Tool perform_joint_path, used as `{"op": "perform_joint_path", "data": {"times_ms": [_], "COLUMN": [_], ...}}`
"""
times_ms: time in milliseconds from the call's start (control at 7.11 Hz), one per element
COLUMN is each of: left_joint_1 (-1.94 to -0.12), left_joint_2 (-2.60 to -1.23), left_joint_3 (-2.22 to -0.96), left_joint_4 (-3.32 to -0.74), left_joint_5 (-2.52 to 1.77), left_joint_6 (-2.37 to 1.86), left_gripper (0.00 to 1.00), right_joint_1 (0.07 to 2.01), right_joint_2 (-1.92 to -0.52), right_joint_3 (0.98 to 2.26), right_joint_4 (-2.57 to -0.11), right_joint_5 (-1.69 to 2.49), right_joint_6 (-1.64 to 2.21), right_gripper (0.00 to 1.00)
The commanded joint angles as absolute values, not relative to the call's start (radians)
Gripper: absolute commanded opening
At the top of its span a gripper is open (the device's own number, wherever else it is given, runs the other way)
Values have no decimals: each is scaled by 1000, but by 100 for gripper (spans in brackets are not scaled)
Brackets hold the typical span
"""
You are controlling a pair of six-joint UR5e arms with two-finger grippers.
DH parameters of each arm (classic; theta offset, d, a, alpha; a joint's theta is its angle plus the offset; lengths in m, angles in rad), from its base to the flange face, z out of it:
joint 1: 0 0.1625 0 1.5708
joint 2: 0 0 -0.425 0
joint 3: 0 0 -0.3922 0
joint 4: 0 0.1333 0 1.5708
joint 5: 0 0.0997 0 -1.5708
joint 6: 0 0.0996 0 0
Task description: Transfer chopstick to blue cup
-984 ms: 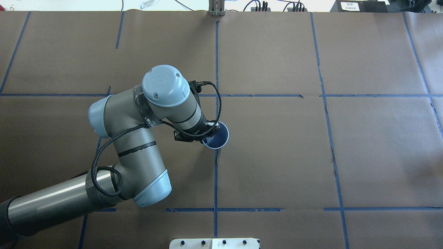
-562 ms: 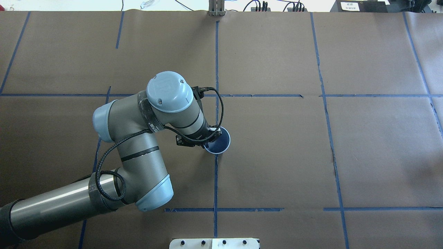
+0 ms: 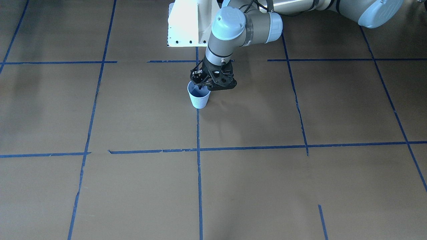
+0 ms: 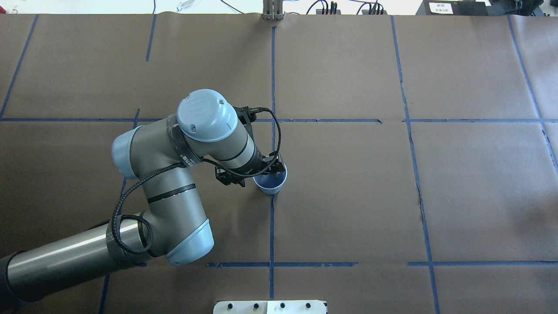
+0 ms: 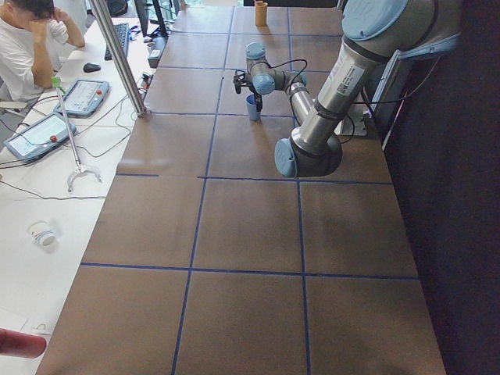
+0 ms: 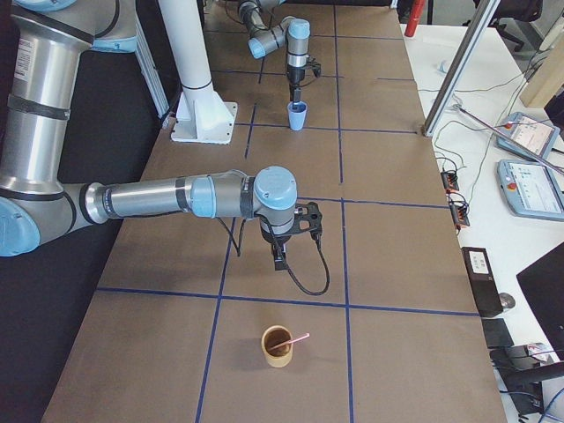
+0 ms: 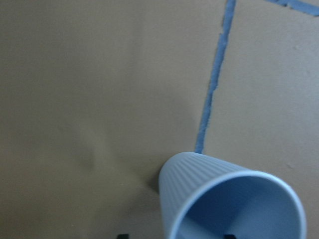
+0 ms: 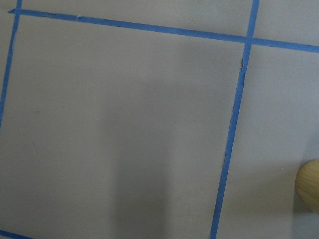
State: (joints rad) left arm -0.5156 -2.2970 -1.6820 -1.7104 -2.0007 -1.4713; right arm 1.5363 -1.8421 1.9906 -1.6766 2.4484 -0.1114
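The left gripper [image 3: 201,85] is hovering at the blue cup [image 3: 199,98] in the middle of the table, its jaws spread apart, one inside the rim and one outside. The chopstick [image 6: 296,338] is leaning in a brown cup [image 6: 277,351] near the table's right end. The right gripper [image 6: 279,256] is waiting nearby, and I cannot tell its state. A sideways nudge risks tipping the light cup

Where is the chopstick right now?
In the exterior right view, the chopstick leans in a brown cup at the end of the table on the robot's right, near the right arm and far from the blue cup.
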Motion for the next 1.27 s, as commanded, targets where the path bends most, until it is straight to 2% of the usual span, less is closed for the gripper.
{"op": "perform_joint_path", "data": {"times_ms": [0,281,422,703,1125], "left_joint_1": [-589,-620,-620,-620,-618], "left_joint_2": [-2266,-2246,-2243,-2243,-2241], "left_joint_3": [-1773,-1778,-1778,-1778,-1781], "left_joint_4": [-1724,-1726,-1726,-1726,-1726], "left_joint_5": [-2002,-2002,-2002,-2000,-2000], "left_joint_6": [-1493,-1494,-1496,-1505,-1532], "left_gripper": [100,100,100,100,100], "right_joint_1": [1539,1616,1626,1652,1674], "right_joint_2": [-1842,-1836,-1847,-1838,-1841], "right_joint_3": [1964,1945,1903,1694,1654], "right_joint_4": [-1678,-1668,-1558,-1303,-1279], "right_joint_5": [2427,2343,2280,2276,2273], "right_joint_6": [-98,-94,-94,-91,-65], "right_gripper": [99,98,98,95,95]}}
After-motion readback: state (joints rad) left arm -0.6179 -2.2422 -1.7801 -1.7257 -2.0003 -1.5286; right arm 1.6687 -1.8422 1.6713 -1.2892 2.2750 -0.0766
